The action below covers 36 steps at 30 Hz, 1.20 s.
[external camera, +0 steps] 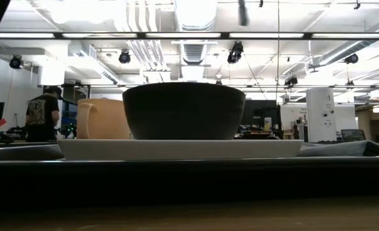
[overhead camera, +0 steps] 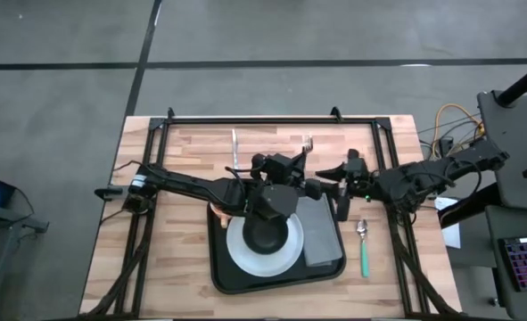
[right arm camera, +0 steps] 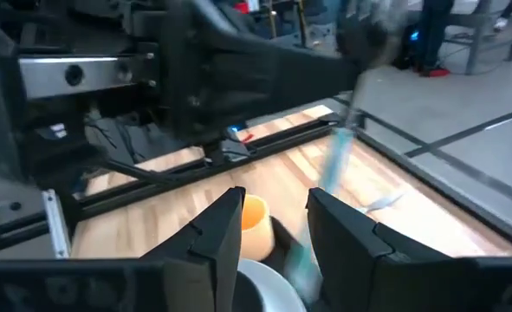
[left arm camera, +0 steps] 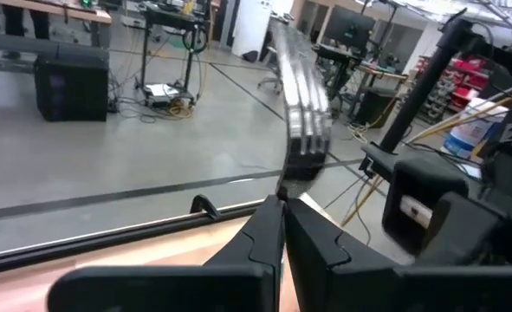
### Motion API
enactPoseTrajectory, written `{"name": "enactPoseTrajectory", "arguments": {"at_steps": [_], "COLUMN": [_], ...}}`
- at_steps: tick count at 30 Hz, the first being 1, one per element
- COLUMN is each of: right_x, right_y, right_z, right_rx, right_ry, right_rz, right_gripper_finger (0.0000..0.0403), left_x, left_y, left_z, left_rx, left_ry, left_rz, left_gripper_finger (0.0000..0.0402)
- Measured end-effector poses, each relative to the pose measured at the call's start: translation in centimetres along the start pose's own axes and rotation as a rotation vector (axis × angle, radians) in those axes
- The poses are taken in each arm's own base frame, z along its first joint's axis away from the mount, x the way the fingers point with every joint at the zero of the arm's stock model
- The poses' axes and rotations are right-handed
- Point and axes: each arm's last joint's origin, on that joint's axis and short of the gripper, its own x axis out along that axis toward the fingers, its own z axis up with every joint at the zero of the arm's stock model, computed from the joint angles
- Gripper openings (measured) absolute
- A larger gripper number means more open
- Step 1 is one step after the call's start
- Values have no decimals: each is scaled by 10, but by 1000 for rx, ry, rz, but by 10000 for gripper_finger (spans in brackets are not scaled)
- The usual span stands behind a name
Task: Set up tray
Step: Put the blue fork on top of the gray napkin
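The black tray lies at the table's middle near edge. On it rest a white plate bearing a dark bowl, a grey napkin and an orange mug. My left gripper hovers past the tray's far rim, shut on a fork, whose tines show in the high view. My right gripper stands open over the tray's far right corner. A blurred teal streak runs down into its gap. My left gripper pinches the fork's metal neck between its two fingertips, just behind the head. The fingers lie nearly level, pointing toward the table's far edge, across the fork. The tined head stands up from them, clear of the table. My right gripper: whether it touches the teal streak, I cannot tell.
A knife lies on the wood beyond the tray's far left. A spoon with a green handle lies right of the tray. A black frame borders the table's far edge. Cables and a keyboard sit off the table's right.
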Motion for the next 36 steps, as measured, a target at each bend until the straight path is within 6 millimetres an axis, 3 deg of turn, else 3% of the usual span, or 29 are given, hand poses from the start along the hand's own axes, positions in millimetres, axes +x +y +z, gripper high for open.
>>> {"name": "enactPoseTrajectory", "arguments": {"at_steps": [3, 7, 14, 24, 26, 31, 36], "right_x": [-8, -10, -1, -1, -1, 3, 21], "right_y": [-7, -5, -3, -2, -5, -28, -48], "right_z": [2, 2, -14, -23, -32, -76, -102], "right_rx": [-6, -6, -20, 8, 17, 30, 87], "right_ry": [3, 39, 120, 193, 241, 467, 573], "right_rz": [-34, 67, 74, 110, 89, -63, 1], "right_gripper_finger": [124, 148, 193, 201, 201, 201, 201], "left_x": [-2, -3, -6, -15, -15, -20, -29], "left_y": [-2, -3, -6, -8, -7, 9, 22], "left_z": [-1, -1, -2, 3, 3, 0, 1], "left_rx": [-6, -7, -20, -9, 49, 232, 337], "left_ry": [15, 39, 87, 101, 106, 192, 251], "left_rz": [-28, -63, -143, -187, -185, -139, -107], "left_gripper_finger": [0, 0, 0, 0, 0, 0, 0]}}
